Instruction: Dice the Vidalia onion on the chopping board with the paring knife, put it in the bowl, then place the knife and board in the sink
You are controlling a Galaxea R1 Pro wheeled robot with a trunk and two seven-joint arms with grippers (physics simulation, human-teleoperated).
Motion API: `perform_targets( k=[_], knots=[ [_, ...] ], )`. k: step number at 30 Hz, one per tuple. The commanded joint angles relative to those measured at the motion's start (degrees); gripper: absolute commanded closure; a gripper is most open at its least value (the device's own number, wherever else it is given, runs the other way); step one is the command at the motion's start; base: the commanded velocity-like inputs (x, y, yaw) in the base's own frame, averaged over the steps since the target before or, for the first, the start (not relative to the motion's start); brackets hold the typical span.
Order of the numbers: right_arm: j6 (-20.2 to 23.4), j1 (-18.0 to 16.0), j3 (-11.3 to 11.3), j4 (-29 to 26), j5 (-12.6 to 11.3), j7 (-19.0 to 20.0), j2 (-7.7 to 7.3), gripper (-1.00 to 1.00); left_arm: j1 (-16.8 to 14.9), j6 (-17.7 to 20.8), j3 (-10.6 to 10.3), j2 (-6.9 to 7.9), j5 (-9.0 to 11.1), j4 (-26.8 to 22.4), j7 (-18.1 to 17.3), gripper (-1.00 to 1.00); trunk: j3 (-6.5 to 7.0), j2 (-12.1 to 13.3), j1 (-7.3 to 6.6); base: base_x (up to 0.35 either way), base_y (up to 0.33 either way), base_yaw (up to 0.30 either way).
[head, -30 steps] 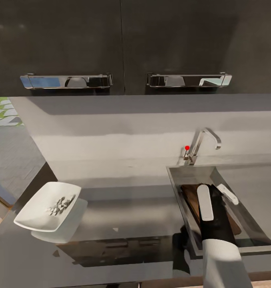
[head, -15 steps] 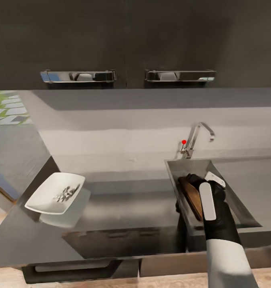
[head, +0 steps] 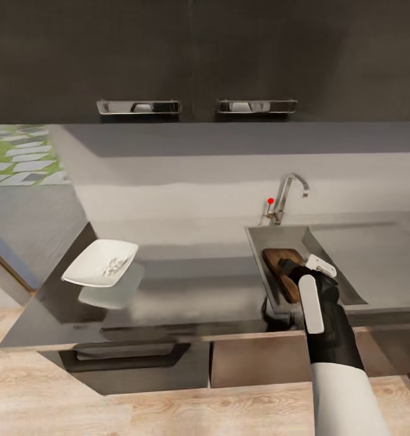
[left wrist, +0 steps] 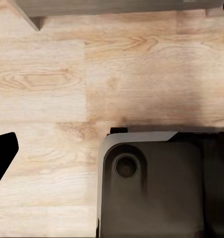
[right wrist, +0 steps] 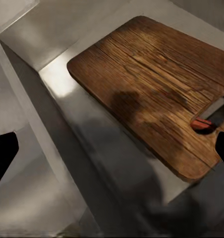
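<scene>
We're looking down at the sink (head: 344, 284), and the chopping board (head: 280, 269) lies inside the basin against its near-left wall, partly covered by our right arm. From the right wrist camera the chopping board (right wrist: 156, 89) rests flat on the grey basin floor, and the paring knife (right wrist: 207, 120) sits on top of it, though we catch just a bit of red handle and dark blade at the frame's edge. The right gripper (right wrist: 114, 153) hangs above the board with its two dark fingertips wide apart and nothing between them. Over on the countertop (head: 192, 297), well apart to the left, the bowl (head: 100, 262) holds small pale bits of the onion (head: 115, 264), too small to make out singly. The left wrist camera shows wooden floor and one dark fingertip (left wrist: 2, 157); we cannot tell how that left gripper stands.
</scene>
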Motion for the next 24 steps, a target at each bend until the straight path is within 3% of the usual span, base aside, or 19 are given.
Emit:
perform_targets(
  k=[1, 6, 10, 15, 19, 21, 24],
  knots=[
    [0.07, 0.13, 0.27, -0.84, -0.59, -0.48, 0.05, -1.0, -0.04, -0.18, -0.49, 0.04, 0.32, 0.01, 0.25, -1.0, -0.11, -0.12, 0.0, -0.337, 0.0, 0.0],
    [-0.05, 1.84, 3.29, -3.86, -0.56, -0.45, 0.04, -1.0, -0.04, -0.18, -0.49, 0.04, 0.32, 0.01, 0.25, -1.0, -0.11, -0.12, 0.0, -0.337, 0.0, 0.0],
    [-0.14, 3.8, 3.99, -6.45, -0.56, 0.08, 0.03, -1.0, -0.04, -0.18, -0.49, 0.04, 0.32, 0.01, 0.25, -1.0, -0.11, -0.12, 0.0, -0.337, 0.0, 0.0],
    [-0.54, 7.82, 4.12, -9.52, 0.13, 5.3, 0.02, -1.0, -0.04, -0.19, -0.49, 0.04, 0.32, 0.01, 0.25, -1.0, -0.11, -0.12, 0.0, -0.337, 0.0, 0.0],
    [-6.64, 12.86, 6.49, -11.4, 6.31, 6.92, 0.02, -1.0, -0.04, -0.25, -0.49, 0.04, 0.29, -0.06, 0.25, -1.0, -0.11, -0.12, 0.0, -0.337, 0.0, 0.0],
    [-11.28, 17.33, 9.04, -12.05, 10.71, 10.1, 0.02, -1.0, -0.04, -0.26, -0.49, 0.04, 0.31, -0.08, 0.25, -1.0, -0.11, -0.12, 0.0, -0.337, 0.0, 0.0],
    [-13.89, 23.07, 10.02, -12.06, 14.08, 15.25, -0.03, -1.0, -0.04, -0.26, -0.49, 0.04, 0.32, -0.08, 0.25, -1.0, -0.11, -0.12, 0.0, -0.319, 0.0, 0.0]
  ],
)
